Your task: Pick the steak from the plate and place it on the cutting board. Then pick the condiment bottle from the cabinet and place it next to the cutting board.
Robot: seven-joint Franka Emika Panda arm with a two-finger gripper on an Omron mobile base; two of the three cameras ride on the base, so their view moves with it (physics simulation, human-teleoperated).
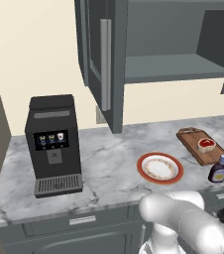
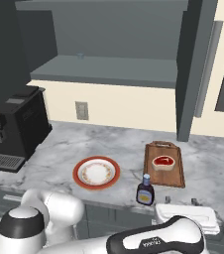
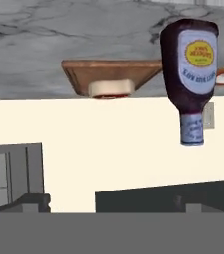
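Marble worktop (image 1: pixel 109 163) | steak (image 1: pixel 206 145) on cutting board (image 1: pixel 196 149), condiment bottle (image 1: pixel 218 169) beside it | both placements look done | jaws' state cannot be told | next: retreat clear.

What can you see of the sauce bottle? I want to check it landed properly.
The sauce bottle is small, with a dark brown body, a yellow-orange label, a narrow neck and a bluish-purple cap. It stands upright on the marble counter, just off the front left corner of the cutting board and right of the plate. It looks close to the board; whether they touch is unclear. Nothing grips it.
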